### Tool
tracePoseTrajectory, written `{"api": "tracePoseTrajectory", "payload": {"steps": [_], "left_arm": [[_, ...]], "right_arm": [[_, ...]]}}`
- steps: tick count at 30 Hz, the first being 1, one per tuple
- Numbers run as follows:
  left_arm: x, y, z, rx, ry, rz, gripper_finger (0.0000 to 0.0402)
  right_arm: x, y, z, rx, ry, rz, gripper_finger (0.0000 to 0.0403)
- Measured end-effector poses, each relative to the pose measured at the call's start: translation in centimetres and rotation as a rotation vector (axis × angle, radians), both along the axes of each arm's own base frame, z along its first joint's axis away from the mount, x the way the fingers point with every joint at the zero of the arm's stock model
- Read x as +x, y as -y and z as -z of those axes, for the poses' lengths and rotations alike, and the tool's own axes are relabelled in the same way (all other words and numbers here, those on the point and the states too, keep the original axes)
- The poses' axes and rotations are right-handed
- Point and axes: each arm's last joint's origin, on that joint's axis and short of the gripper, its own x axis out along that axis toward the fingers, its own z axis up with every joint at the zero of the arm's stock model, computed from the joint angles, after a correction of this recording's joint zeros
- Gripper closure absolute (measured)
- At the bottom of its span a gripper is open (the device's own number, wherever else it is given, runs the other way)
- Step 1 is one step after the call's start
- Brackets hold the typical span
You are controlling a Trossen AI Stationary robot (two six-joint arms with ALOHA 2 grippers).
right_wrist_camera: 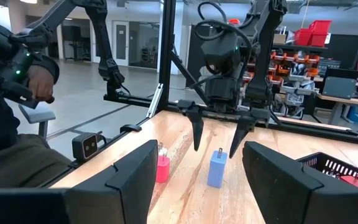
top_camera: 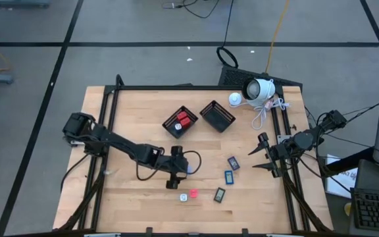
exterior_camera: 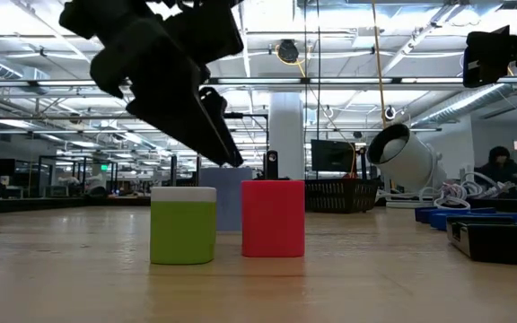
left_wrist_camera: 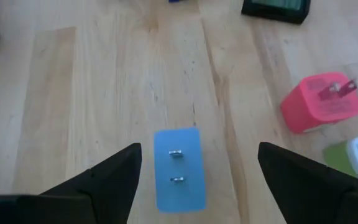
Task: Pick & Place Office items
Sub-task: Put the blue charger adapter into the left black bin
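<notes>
Dark, wedge-shaped fingers of the left gripper stand wide apart with nothing held, 1 on each side of the pale blue block. That block is a smooth rounded plastic cube with 2 small metal prongs on its upper face, resting free on the pale wooden table; neither finger touches it. In the right wrist view the same gripper hangs point-down over the blue block, its tips some way above the wood.

Just beside the blue block lies a red block, glossy and rounded, standing upright so its prongs point up. Touching or nearly touching the red one is a green-and-white piece, green body with a white cap. Seen from above, the red block and the small white bit sit near the blue block, towards the table's front edge.

Further from the blue block, 3 dark flat blue-faced rectangles lie scattered on the wood. Well beyond the blue block, 2 black mesh baskets stand side by side: 1 basket holds red blocks, the other basket looks bare.

At the table's right edge, well away from the blue block, the right gripper waits with its fingers apart, holding nothing.
</notes>
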Motion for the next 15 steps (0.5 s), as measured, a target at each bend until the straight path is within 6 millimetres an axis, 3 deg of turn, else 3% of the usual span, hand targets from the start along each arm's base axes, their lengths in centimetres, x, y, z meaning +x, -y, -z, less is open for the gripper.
{"api": "tracePoseTrajectory", "payload": {"steps": [15], "left_arm": [[0.02, -0.32, 0.87, 0.000, -0.047, -0.028, 0.0124]], "right_arm": [[0.00, 0.00, 0.01, 0.000, 0.000, 0.000, 0.0179]]}}
